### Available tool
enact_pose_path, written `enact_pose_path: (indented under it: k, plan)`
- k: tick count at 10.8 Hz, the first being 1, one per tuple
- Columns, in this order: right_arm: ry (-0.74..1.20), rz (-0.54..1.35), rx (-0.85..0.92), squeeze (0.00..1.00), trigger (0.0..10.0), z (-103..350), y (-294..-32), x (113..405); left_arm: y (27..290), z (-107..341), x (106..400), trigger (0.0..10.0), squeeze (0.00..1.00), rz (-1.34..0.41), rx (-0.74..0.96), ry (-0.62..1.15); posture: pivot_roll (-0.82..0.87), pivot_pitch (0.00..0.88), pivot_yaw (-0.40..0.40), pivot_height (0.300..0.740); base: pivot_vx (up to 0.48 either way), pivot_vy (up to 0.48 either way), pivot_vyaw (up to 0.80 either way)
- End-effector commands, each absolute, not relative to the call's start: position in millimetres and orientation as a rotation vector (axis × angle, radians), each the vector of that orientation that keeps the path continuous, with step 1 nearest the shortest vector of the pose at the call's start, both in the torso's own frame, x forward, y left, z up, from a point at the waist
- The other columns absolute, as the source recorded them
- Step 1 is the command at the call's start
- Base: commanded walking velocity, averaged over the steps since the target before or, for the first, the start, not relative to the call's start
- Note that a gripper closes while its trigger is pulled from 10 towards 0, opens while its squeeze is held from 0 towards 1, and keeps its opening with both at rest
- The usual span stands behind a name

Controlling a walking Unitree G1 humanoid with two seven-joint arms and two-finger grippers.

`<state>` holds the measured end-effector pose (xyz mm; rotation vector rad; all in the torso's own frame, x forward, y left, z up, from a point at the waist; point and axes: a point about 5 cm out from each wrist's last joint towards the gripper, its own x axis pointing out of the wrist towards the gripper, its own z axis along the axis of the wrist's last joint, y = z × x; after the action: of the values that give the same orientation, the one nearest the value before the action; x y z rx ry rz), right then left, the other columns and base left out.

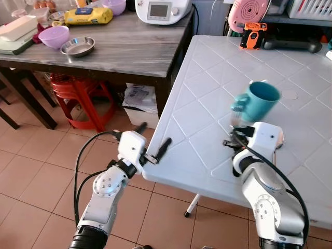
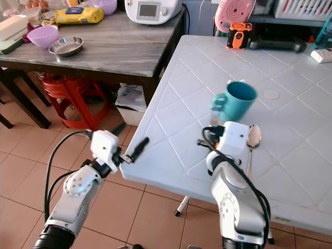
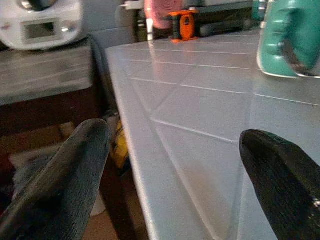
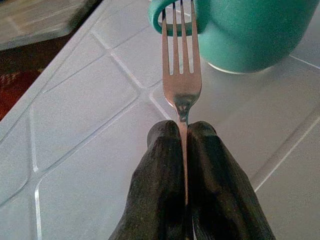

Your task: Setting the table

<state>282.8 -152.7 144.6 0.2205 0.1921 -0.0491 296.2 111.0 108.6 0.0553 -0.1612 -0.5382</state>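
Observation:
A teal mug (image 1: 262, 101) stands on the white plastic table (image 1: 207, 62), handle turned toward my right gripper. My right gripper (image 4: 182, 131) is shut on the handle of a metal fork (image 4: 181, 65). The fork's tines point at the mug's handle, just above the tabletop. A spoon (image 2: 253, 137) lies on the table just right of that wrist. My left gripper (image 1: 152, 137) is open at the table's near left edge, level with the top, with nothing between its fingers (image 3: 75, 170).
To the left stands a dark wooden table (image 1: 129, 52) with a purple bowl (image 1: 54, 36), a steel bowl (image 1: 78, 46) and a white appliance (image 1: 161, 10). A red stool (image 1: 78, 96) is beneath it. An orange device (image 1: 253, 35) sits at the white table's far side.

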Motion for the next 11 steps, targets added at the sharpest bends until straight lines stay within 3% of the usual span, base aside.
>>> enact_pose_path:
  k: [1,4,5,7,8,9,10,11]
  plan:
    - [0.157,-0.020,0.208,0.00,0.0,151.1,-148.0,279.0,123.0,103.0,294.2,10.0,0.00,-0.460,0.013,-0.122,-0.18,0.101,0.082,0.740,0.000,0.000,0.00]
    - [0.185,-0.089,0.149,0.00,1.1,141.7,-156.2,273.2,119.8,94.1,285.0,10.0,0.00,-0.467,-0.014,-0.083,-0.18,0.105,0.080,0.740,0.000,0.000,0.00]
    - [0.216,-0.109,0.147,0.00,0.0,135.8,-156.7,271.2,115.7,95.7,285.1,10.0,0.00,-0.479,-0.021,-0.082,-0.17,0.105,0.082,0.740,0.000,0.000,0.00]
    - [0.245,-0.092,0.144,0.00,0.0,130.7,-153.6,271.7,113.6,96.0,286.4,10.0,0.00,-0.496,-0.020,-0.070,-0.18,0.105,0.085,0.740,0.000,0.000,0.00]
    - [0.234,-0.081,0.154,0.00,0.9,133.4,-151.9,272.0,113.2,96.3,286.9,10.0,0.00,-0.510,-0.018,-0.066,-0.18,0.106,0.085,0.740,0.000,0.000,0.00]
    - [0.222,-0.051,0.141,0.00,9.3,135.3,-149.8,267.3,111.0,96.0,285.7,10.0,0.00,-0.549,-0.031,-0.050,-0.18,0.108,0.086,0.740,0.000,0.000,0.00]
    - [0.214,-0.041,0.114,0.00,10.0,134.9,-150.3,263.6,107.5,95.7,282.1,10.0,0.00,-0.600,-0.042,-0.039,-0.18,0.109,0.087,0.740,0.000,0.000,0.00]
    - [0.200,-0.031,0.130,0.00,10.0,134.5,-151.7,258.1,103.2,95.8,276.7,10.0,0.00,-0.669,-0.062,-0.027,-0.18,0.110,0.091,0.740,0.000,0.000,0.00]
